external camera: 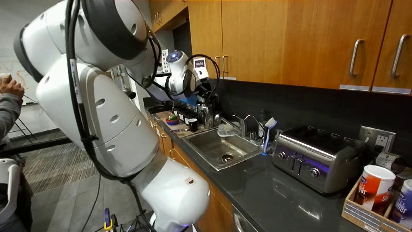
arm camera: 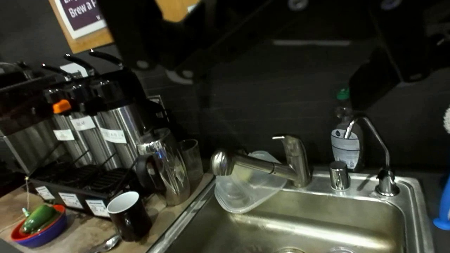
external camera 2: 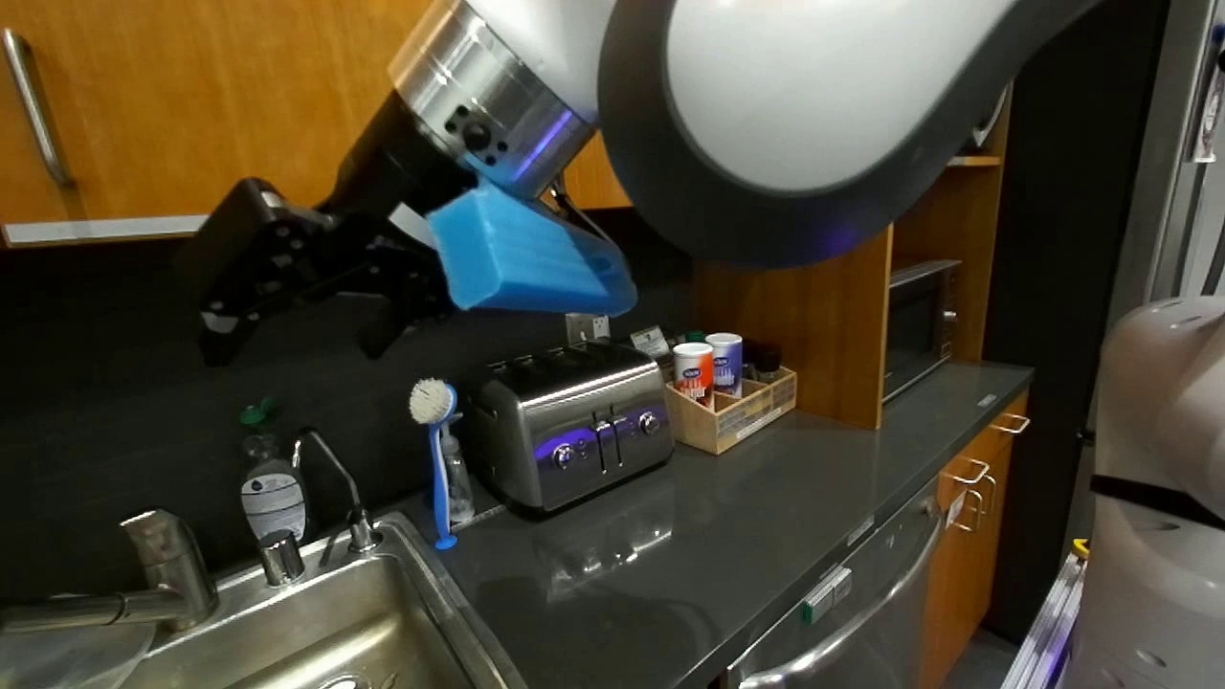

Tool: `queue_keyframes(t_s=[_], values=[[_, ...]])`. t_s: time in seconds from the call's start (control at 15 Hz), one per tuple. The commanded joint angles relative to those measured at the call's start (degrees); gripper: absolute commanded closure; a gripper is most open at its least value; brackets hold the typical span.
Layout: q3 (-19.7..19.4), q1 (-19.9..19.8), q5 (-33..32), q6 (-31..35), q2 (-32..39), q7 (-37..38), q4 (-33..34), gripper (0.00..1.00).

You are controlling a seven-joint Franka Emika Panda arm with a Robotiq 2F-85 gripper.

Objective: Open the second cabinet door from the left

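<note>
The cabinet door (external camera 2: 201, 105) stood closed above the gripper (external camera 2: 299, 342) in an exterior view; whether it was the second from the left, I could not tell. The gripper's two fingers (external camera 2: 226, 330) were spread apart, their tips hanging below the door's bottom edge against the dark backsplash (external camera 2: 105, 392). The door's metal handle (external camera 2: 36, 112) was well apart from them, up and to the left in that view. A blue block (external camera 2: 531, 256) sat against the base of the gripper, where the white arm (external camera 2: 823, 86) led away. Farther out, the wrist view showed the faucet (arm camera: 297, 165) with the sink (arm camera: 351, 207) below it, a soap bottle (arm camera: 346, 146) just behind the rim, and a steel pitcher (arm camera: 172, 172) near a black mug (arm camera: 130, 219). In both exterior views a blue dish brush (external camera 2: 439, 478) stood between the sink and a toaster (external camera 2: 582, 435), and a wooden box (external camera 2: 732, 428) of canisters (external camera 2: 694, 368) lay past the toaster.
</note>
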Motion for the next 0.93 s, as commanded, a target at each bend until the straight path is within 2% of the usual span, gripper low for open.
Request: queue_keyframes(t_s=[0.0,0.47,0.87], values=[[4.6,-4.6,-2.0,7.3,1.2,2.6,0.9,0.00],[17.7,-20.6,-2.8,18.8,1.2,3.8,5.7,0.00],[26.3,-30.5,-3.2,21.9,1.8,2.0,13.3,0.00]])
